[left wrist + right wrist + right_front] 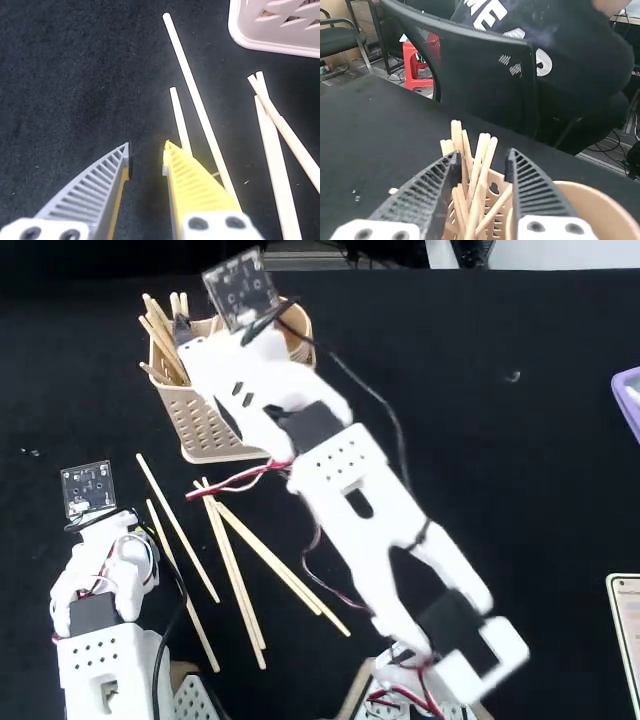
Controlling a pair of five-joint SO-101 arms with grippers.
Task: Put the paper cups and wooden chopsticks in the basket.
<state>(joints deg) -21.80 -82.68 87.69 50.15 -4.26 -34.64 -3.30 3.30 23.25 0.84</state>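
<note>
A cream slotted basket (212,420) stands at the back left of the black table, with several wooden chopsticks (160,328) upright in it and a paper cup (300,335) in its right side. My right gripper (185,335) hovers open over the basket (487,197), and the standing chopsticks (482,150) show through the gap between its black fingers. The paper cup (585,205) sits beside one finger. Several loose chopsticks (232,565) lie on the table. My left gripper (146,147) is open low over the cloth, its yellow finger (192,185) beside a loose chopstick (179,117).
A corner of the basket (280,27) is near the left gripper. A purple container (628,400) and a white card (625,625) sit at the table's right edge. A black chair (485,75) stands beyond the table's far edge.
</note>
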